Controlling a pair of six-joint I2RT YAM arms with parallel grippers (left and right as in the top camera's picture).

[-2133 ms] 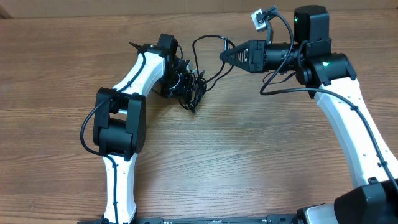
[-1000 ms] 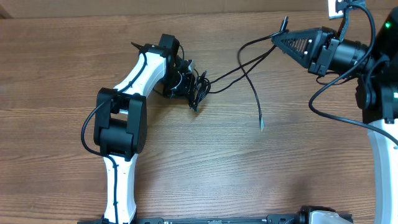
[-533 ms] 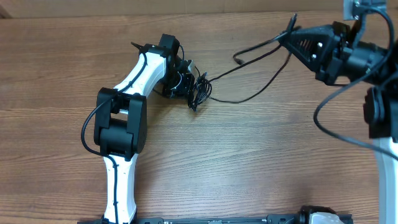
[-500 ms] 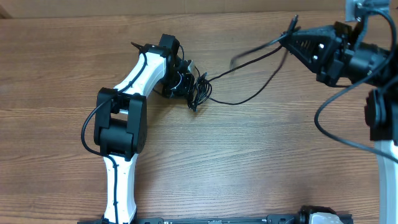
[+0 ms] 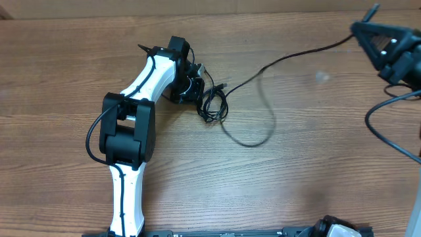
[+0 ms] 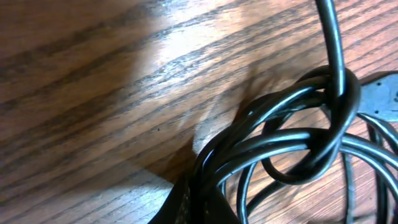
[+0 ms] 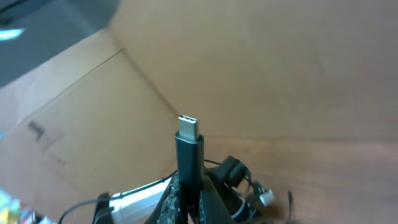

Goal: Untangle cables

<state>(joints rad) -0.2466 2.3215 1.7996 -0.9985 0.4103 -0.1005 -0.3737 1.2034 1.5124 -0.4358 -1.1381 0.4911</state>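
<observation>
pulling one strand clear of the knot

on the wooden table point(image 5: 276, 191), the cables point(image 5: 212, 105) lie knotted left of centre, the left gripper point(image 5: 194, 85) clamped on the bundle. the right gripper point(image 5: 360, 27), far right, is closed on one strand point(image 5: 289, 58) just below its plug point(image 7: 189, 130). the strand looks slack, so the next pull likely goes further right.

The knot point(image 5: 212, 106) lies on the table point(image 5: 296, 184) just ahead of my left gripper point(image 5: 196, 91); one cable point(image 5: 289, 58) runs from it into my right gripper point(image 5: 360, 29), plug point(image 7: 188, 127) beyond the jaws.
</observation>
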